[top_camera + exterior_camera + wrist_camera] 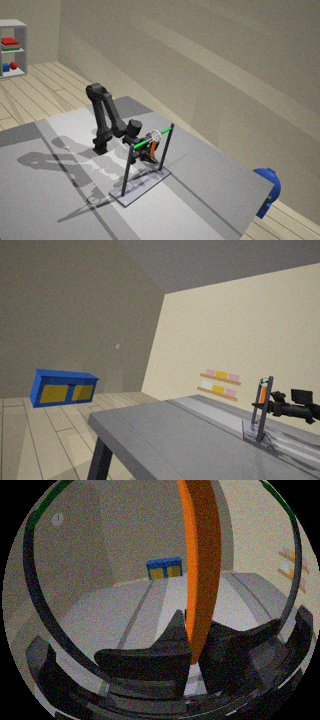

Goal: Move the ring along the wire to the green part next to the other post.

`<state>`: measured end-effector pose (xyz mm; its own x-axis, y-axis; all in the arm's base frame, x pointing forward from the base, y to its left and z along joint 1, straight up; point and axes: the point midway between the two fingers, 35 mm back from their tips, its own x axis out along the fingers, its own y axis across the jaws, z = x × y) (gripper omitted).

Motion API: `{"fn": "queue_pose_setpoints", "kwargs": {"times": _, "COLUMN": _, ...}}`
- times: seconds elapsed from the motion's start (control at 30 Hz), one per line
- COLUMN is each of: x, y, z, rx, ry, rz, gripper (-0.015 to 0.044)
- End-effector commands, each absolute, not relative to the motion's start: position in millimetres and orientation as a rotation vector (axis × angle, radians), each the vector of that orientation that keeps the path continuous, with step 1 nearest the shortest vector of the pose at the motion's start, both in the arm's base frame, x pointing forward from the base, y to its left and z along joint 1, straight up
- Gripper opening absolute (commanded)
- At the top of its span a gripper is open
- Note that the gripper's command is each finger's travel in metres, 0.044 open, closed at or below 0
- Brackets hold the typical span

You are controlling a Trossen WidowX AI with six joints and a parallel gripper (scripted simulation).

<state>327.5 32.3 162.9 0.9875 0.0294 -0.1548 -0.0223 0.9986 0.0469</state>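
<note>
Between the two posts, the ring (155,135) is over the thin grey wire, past the middle and nearer to the far post (166,146).

Below the ring, the gripper (151,156) has its fingers closed narrow on the lower end of the orange handle (153,149). The handle's long axis is almost upright, pointing up to the ring, across the wire's line. The goal, the far green part (166,130), lies just beside the ring along the wire, up and to the right in the top view; I judge the move must follow this line.
</note>
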Motion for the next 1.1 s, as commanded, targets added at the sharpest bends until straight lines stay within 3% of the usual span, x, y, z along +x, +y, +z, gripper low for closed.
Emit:
{"fn": "queue_pose_setpoints", "kwargs": {"times": 0.0, "x": 327.8, "y": 35.8, "z": 162.9, "rx": 0.049, "ry": 0.158, "rz": 0.023, "gripper": -0.015}}
{"fn": "queue_pose_setpoints", "kwargs": {"times": 1.07, "x": 327.4, "y": 62.4, "z": 163.5, "rx": 0.0, "ry": 0.158, "rz": 0.074, "gripper": -0.015}}
